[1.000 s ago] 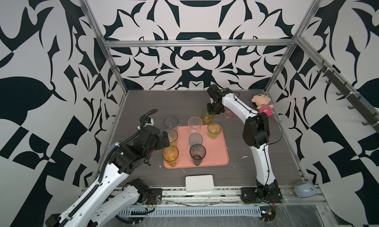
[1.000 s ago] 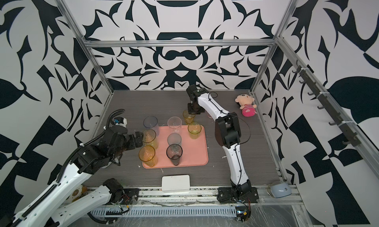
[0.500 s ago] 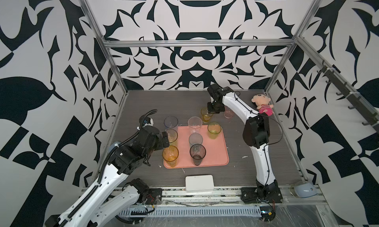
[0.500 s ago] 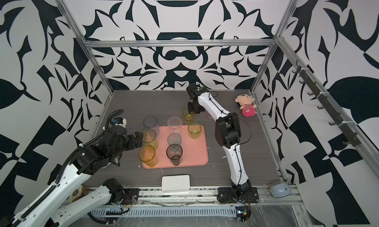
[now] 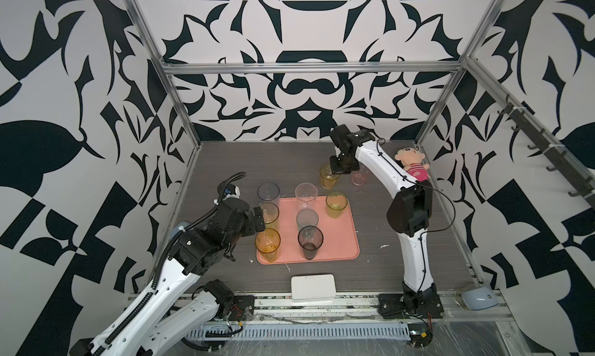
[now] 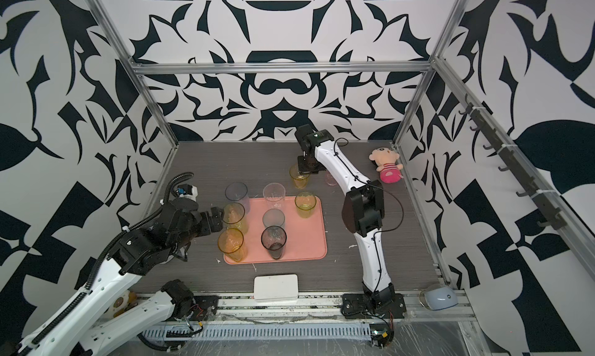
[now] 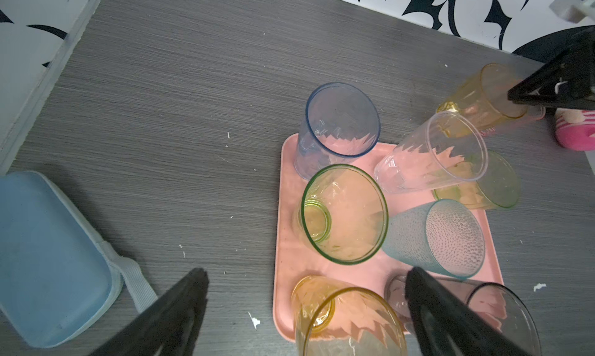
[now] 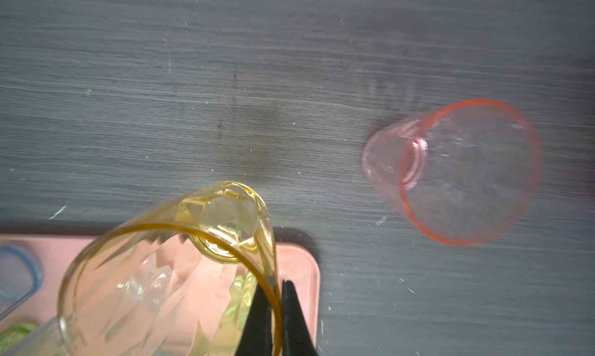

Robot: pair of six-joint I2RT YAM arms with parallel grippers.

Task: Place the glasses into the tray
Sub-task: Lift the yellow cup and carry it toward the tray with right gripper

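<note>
Obs: right end effector (image 8: 275, 285) clamps amber glass (image 5: 327, 177) rim, glass upright; tray (image 5: 341, 241) just nearward of it; left end effector (image 7: 306, 270) spread wide beside tray.

My left fingers (image 7: 174, 315) look like matt black plastic. The amber tumbler (image 8: 145, 290) is glossy, faceted, see-through plastic. The pink tumbler (image 8: 457, 174) is smooth and glossy, and the teal tumbler (image 7: 444, 238) has a dimpled, frosted skin. The tray (image 7: 286, 270) is smooth salmon plastic with a dull sheen. The table (image 7: 161, 113) is matt grey wood grain, flecked white. The doll (image 5: 413, 164) is soft plush cloth.
</note>
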